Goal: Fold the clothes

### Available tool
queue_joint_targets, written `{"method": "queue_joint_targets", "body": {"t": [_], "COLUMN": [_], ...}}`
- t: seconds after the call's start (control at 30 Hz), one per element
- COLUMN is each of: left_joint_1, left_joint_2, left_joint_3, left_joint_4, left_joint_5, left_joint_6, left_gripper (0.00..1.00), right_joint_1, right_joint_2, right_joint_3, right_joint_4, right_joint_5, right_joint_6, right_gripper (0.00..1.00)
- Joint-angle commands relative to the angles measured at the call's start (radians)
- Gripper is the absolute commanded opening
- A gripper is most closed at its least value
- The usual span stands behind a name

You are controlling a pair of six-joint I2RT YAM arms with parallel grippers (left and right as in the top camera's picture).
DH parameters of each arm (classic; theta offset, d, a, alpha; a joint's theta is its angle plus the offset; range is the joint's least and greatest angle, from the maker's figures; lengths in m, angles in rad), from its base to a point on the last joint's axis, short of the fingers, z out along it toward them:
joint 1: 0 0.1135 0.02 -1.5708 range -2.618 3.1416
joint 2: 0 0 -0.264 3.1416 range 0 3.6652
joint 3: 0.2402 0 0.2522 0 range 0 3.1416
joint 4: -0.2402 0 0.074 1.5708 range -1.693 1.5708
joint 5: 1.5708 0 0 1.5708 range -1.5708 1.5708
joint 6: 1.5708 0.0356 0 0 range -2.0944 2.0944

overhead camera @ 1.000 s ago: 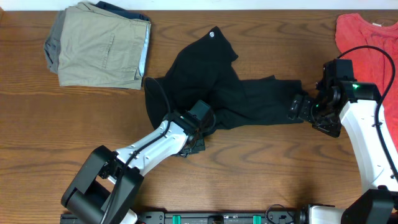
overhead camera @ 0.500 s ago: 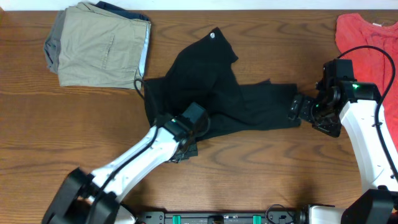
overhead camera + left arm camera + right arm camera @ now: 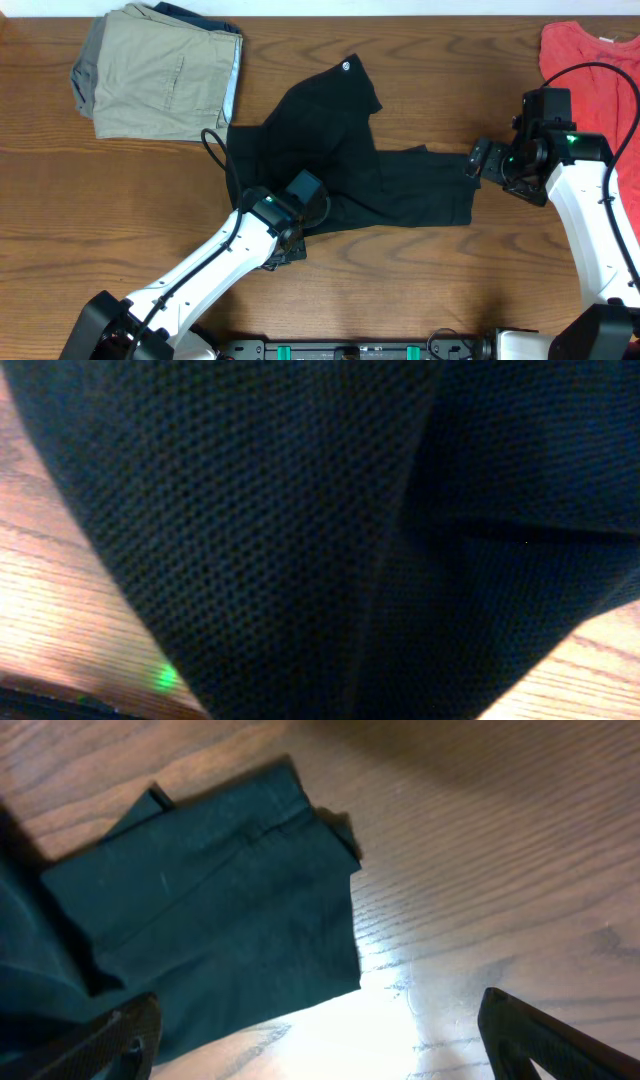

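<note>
The clothes are a black garment crumpled at the table's middle, with a small white round logo at its far edge and one leg reaching right. My left gripper sits at the garment's near left edge; in the left wrist view black fabric fills the frame and hides the fingers. My right gripper is open and empty just right of the leg's end. In the right wrist view the leg end lies flat ahead of the open fingers.
A folded khaki-beige garment lies at the back left. A coral-red top lies at the back right, close behind my right arm. The left arm's cable loops over the garment's left edge.
My right gripper has stayed open and moved slightly up and farther back. My left gripper has moved left and nearer, and the garment has shifted left with it.
</note>
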Motion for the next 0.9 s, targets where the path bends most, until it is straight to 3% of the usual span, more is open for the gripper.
{"method": "queue_joint_targets", "body": {"t": [0.0,0.3,0.4,0.7,0.87], "left_joint_1": [0.0,0.0,0.0,0.0,0.0], "left_joint_2": [-0.005,-0.005,-0.005,-0.005,-0.005], "left_joint_3": [0.003,0.003,0.003,0.003,0.003], "left_joint_4": [-0.013,-0.008,0.003,0.022,0.025], "left_joint_5": [-0.028,-0.028,-0.028,-0.028,-0.028], "left_joint_6": [-0.003,-0.002,-0.002,-0.002,-0.002], "left_gripper": [0.06,0.06,0.06,0.06,0.06], "right_joint_1": [-0.008,-0.008,-0.008,-0.008,-0.008], "right_joint_2": [0.0,0.055,0.112,0.274,0.332], "right_joint_3": [0.002,0.0,0.0,0.0,0.0], "right_joint_4": [-0.018,0.042,0.066,0.12,0.161], "right_joint_5": [-0.04,-0.021,-0.025,-0.036,-0.037], "right_joint_6": [0.028,0.012,0.012,0.004,0.005], "right_gripper": [0.99,0.98,0.88,0.82,0.66]}}
